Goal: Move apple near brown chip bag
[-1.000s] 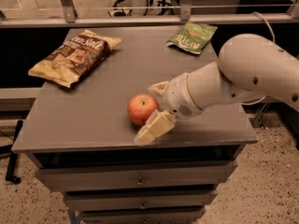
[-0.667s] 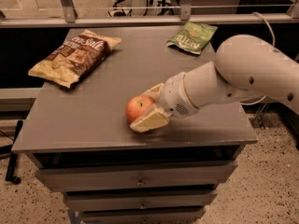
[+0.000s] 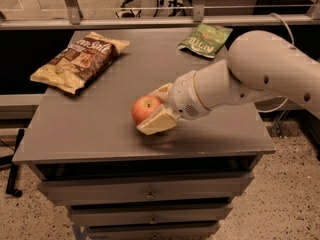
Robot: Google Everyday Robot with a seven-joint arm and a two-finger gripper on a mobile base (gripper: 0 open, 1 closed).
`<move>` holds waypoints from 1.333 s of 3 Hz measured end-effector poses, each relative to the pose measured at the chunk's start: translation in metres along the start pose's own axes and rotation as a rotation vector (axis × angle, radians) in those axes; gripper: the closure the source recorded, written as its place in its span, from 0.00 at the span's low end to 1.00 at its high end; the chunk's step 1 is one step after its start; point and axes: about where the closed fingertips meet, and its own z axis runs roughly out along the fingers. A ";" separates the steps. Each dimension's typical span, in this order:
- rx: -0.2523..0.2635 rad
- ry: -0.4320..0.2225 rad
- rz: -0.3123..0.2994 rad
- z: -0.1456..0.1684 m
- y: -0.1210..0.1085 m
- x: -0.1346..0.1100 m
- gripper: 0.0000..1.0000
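Note:
The red-orange apple (image 3: 145, 108) sits between the two pale fingers of my gripper (image 3: 158, 109), near the front middle of the grey table (image 3: 100, 134). One finger (image 3: 157, 123) lies under and in front of the apple, the other (image 3: 161, 91) behind it. The gripper is shut on the apple. The brown chip bag (image 3: 80, 60) lies at the back left of the table, well apart from the apple.
A small green chip bag (image 3: 206, 38) lies at the back right. My white arm (image 3: 260, 74) reaches in from the right over the table. A metal rail (image 3: 150, 21) runs behind the table. Drawers (image 3: 147, 194) are below the front edge.
The gripper has closed around the apple and moved a little to the left with it. The bags have not moved.

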 end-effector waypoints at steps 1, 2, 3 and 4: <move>0.002 -0.001 -0.006 0.000 -0.002 -0.002 1.00; 0.024 -0.012 -0.052 -0.003 -0.023 -0.022 1.00; 0.025 -0.014 -0.053 -0.003 -0.024 -0.022 1.00; 0.042 -0.046 -0.075 0.006 -0.040 -0.031 1.00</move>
